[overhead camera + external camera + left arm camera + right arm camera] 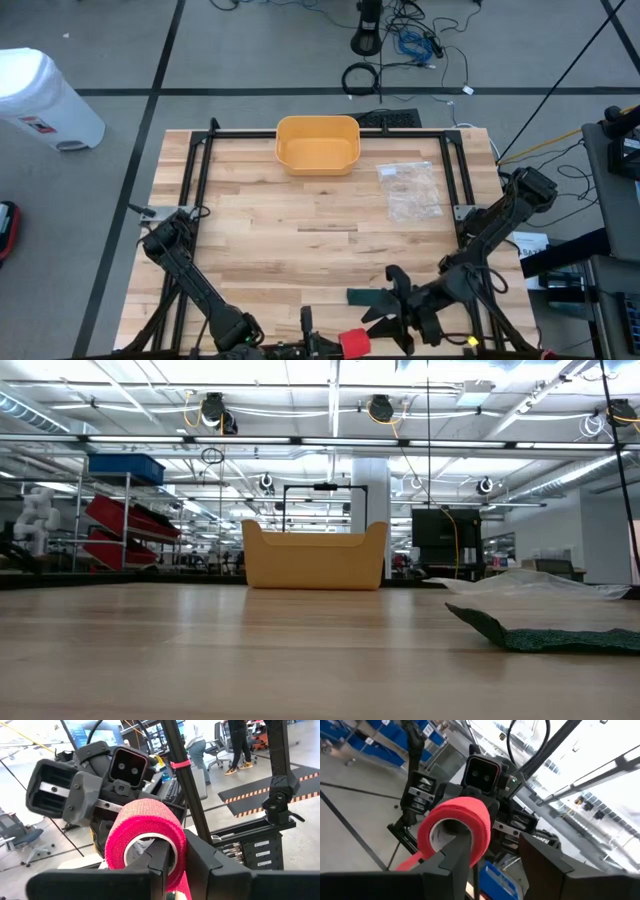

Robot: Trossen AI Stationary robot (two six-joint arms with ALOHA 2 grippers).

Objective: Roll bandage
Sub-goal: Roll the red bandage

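A red bandage roll [354,342] hangs in the air over the table's near edge, between my two grippers. My left gripper [180,852] is shut on it. My right gripper [496,837] faces it from the other side with its fingers apart. One of its fingers [456,851] stands at the roll's hollow core and the other [542,862] stands clear beside the roll. A loose red tail [406,863] hangs off the roll. A dark green bandage strip [372,297] lies flat on the table close by. My left gripper pinches the roll's wall [172,845], with one finger [159,862] inside the hollow core and the other [202,865] outside. The fingers come in level, along the roll's axis. The roll is lifted clear of the table. My right gripper has one finger at the core's opening [451,826]; whether it touches the roll I cannot tell.
A yellow bin [317,145] stands at the table's far middle. A clear plastic bag [411,190] lies to its right. A black frame [200,160] runs round the tabletop. The green strip's end [490,625] curls up slightly off the wood.
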